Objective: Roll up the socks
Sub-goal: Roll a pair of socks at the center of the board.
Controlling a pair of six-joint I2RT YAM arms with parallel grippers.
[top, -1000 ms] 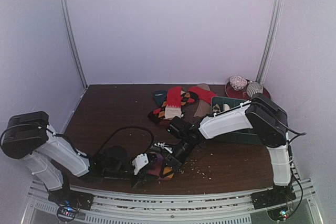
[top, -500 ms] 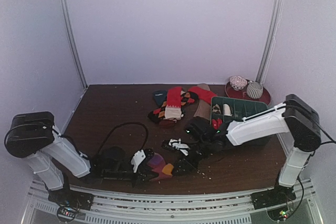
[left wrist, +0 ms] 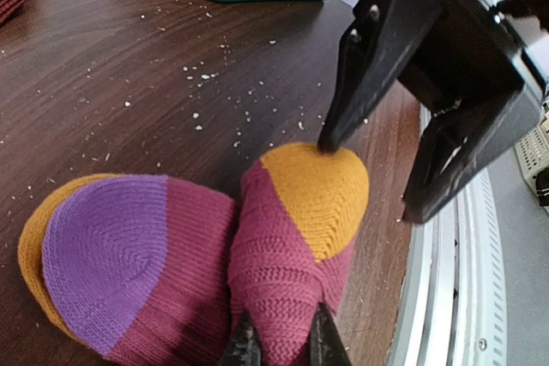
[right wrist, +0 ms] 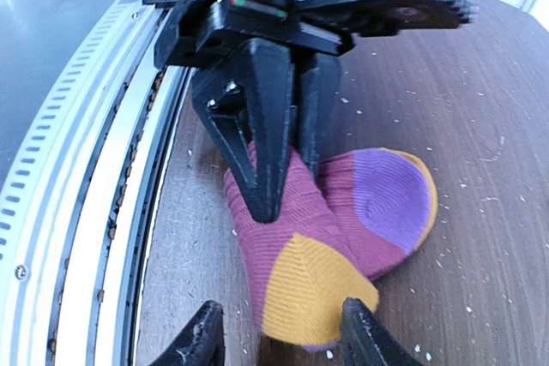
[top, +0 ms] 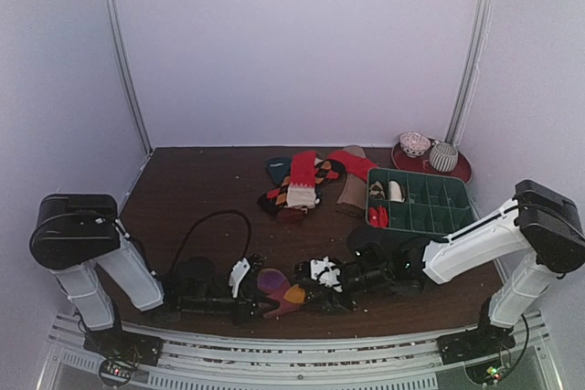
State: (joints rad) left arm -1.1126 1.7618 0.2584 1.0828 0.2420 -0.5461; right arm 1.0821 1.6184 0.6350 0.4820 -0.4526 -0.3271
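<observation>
— How does the sock [left wrist: 283, 237] look?
— Ribbed magenta, bunched into a thick bundle, with a purple heel patch and an orange toe. It lies on the bench [left wrist: 129, 83] at the near edge, just beside the metal rail [right wrist: 86, 169].
— And the claws?
— The left claw [left wrist: 279, 345] pinches the magenta fold tight. The right claw [right wrist: 279, 332] stands open astride the toe, gripping nothing. Crumb-dotted wood stretches back to the green tray [top: 430, 198].
</observation>
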